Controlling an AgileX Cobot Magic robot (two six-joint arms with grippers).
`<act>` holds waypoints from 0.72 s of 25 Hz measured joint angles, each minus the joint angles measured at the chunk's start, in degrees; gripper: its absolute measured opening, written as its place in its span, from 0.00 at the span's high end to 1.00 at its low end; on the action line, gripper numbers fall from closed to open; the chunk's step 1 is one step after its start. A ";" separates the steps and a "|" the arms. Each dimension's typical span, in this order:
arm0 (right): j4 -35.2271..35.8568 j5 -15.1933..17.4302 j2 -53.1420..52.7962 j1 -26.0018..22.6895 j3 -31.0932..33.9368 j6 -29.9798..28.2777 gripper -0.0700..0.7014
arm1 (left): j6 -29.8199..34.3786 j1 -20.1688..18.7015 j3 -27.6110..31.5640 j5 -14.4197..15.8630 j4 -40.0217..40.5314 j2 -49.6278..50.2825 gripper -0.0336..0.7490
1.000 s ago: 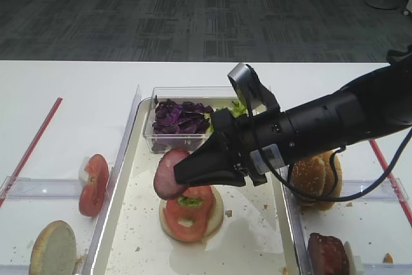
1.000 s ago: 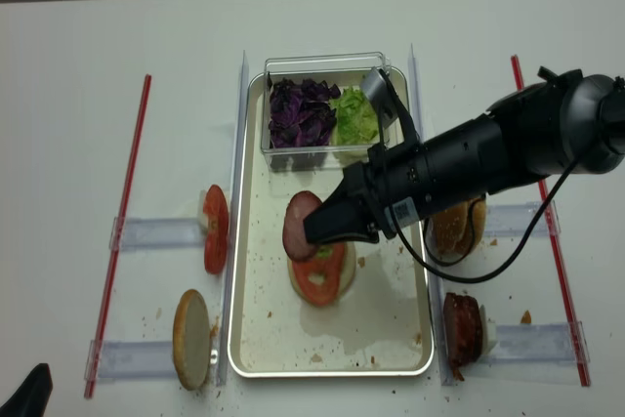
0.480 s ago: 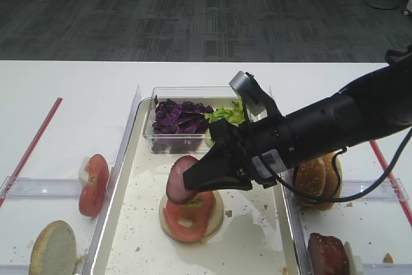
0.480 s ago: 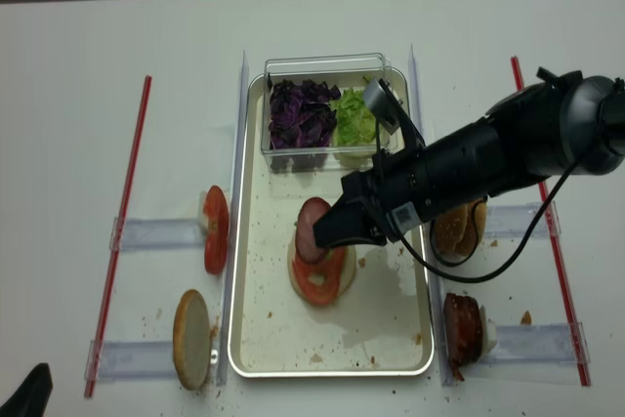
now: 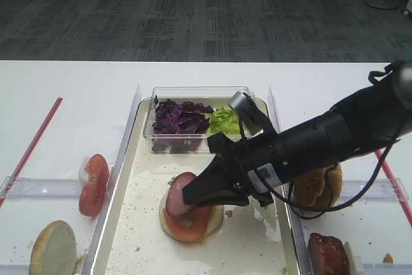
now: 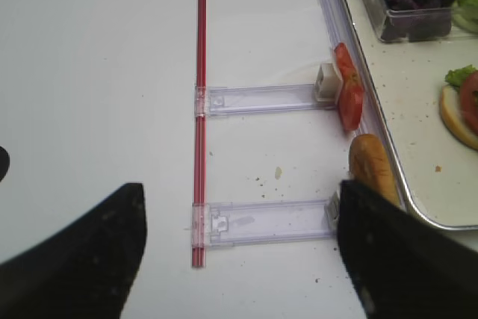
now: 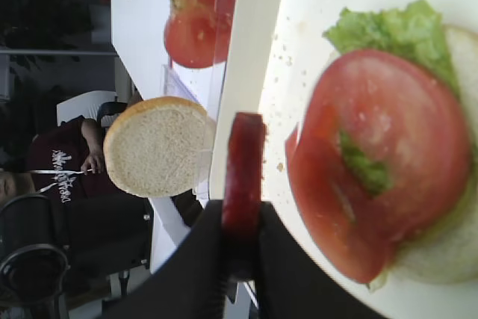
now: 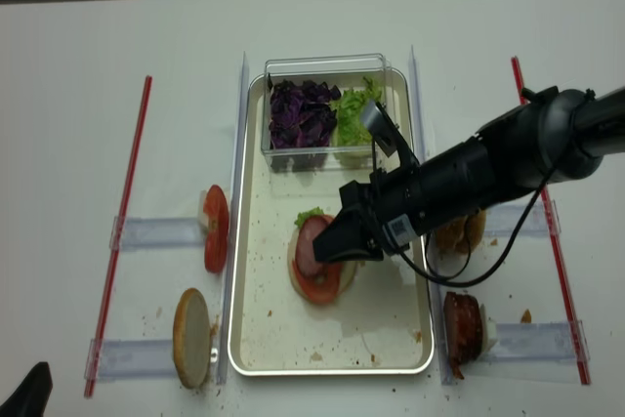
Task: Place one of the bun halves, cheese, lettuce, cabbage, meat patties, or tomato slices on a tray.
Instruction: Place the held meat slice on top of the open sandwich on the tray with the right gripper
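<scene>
One meat patty (image 7: 243,173) edgewise between right fingers (image 7: 196,267).

A white bench (image 5: 64,88) fills the foreground under even light. Beyond its far edge lies dark grey patterned carpet (image 5: 193,11) (tiles, possibly). At the carpet's far right stands a pale round base (image 5: 384,1), perhaps a stand's foot.

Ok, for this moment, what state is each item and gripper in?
right gripper: shut on meat patty
meat patty: held on edge, low over the stack
tomato slice: flat on lettuce and bun half, on the tray
spare tomato slices: upright in left rack, off the tray
clear box: open, cabbage beside lettuce
left gripper: open, holding nothing
</scene>
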 joint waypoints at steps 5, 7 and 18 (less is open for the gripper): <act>1.30 -0.72 1.30 0.00 0.00 -0.77 0.76 | 0.00 0.00 0.00 0.00 0.00 0.00 0.33; 1.43 -1.21 1.61 0.00 0.00 -0.87 0.76 | 0.00 0.00 0.00 0.00 0.00 0.00 0.33; 1.79 -4.03 1.95 0.00 0.00 -0.57 0.76 | 0.00 0.00 0.00 0.00 0.00 0.00 0.33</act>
